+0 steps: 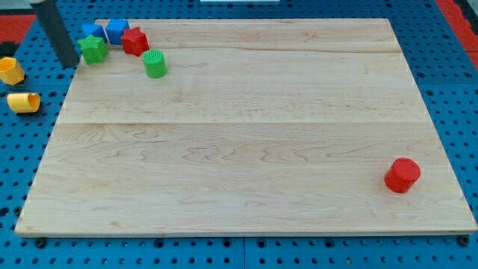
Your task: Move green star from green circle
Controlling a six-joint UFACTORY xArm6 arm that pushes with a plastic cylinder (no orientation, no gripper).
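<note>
My tip (72,64), a bare rod holding nothing, sits just left of the green star block (93,49) at far left; green circle cylinder (155,64) is near on its right, so separation looks barely begun.

No legible text, labels, brands, numbers or signs anywhere in view.

Light wooden board (239,149) made of glued planks, seams running left-right, fills most of the view. It sits on a blue pegboard surface (448,90) with a regular hole grid, visible past all four edges of the worktop. Red patches beyond the pegboard at the top-left corner (15,22) and top-right corner (459,11). Lighting even and diffuse, soft shadows only. No walls or windows in frame.
</note>
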